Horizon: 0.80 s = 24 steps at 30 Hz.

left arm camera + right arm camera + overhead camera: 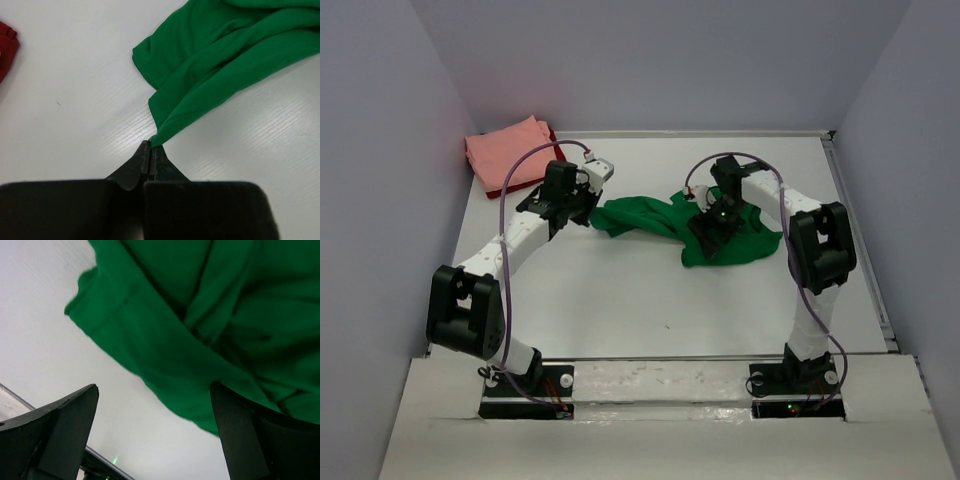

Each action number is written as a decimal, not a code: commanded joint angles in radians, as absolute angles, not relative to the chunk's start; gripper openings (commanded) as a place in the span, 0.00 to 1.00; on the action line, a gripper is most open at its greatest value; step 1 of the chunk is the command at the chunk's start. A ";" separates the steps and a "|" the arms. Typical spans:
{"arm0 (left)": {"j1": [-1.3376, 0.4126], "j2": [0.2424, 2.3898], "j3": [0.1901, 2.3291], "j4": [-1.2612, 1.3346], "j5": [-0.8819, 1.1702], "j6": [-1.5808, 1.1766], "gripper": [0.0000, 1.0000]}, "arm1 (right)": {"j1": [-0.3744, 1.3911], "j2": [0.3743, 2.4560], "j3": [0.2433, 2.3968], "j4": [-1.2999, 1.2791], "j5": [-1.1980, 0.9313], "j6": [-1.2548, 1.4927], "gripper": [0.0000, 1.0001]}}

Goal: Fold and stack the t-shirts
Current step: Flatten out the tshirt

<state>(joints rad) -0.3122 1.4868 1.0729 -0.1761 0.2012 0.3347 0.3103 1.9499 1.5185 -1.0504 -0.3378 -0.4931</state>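
The bright green t-shirt (640, 217) lies crumpled mid-table, stretched out to the left. My left gripper (586, 210) is shut on its left tip; in the left wrist view the cloth (220, 55) runs out from the closed fingertips (150, 145). My right gripper (712, 236) hovers over the shirt's right bulk, open, with the green folds (200, 315) in front of its spread fingers (154, 390) and nothing between them. The salmon pink t-shirt (508, 155) lies folded at the back left on the dark red one (552, 133), whose edge (6, 50) also shows in the left wrist view.
Grey walls close in the white table (640, 310) on the left, back and right. A raised rail (860, 240) runs along the right edge. Both arm bases stand at the near edge.
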 commanded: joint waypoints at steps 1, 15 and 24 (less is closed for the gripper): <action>-0.310 1.442 1.069 -0.158 0.221 0.331 0.00 | 0.354 1.991 1.629 -0.989 -0.370 -0.514 0.98; -0.310 1.457 1.068 -0.152 0.227 0.328 0.00 | 0.405 2.043 1.845 -0.983 -0.331 -0.566 1.00; -0.310 1.476 1.078 -0.152 0.236 0.325 0.00 | 0.456 2.034 1.804 -0.979 -0.367 -0.558 0.97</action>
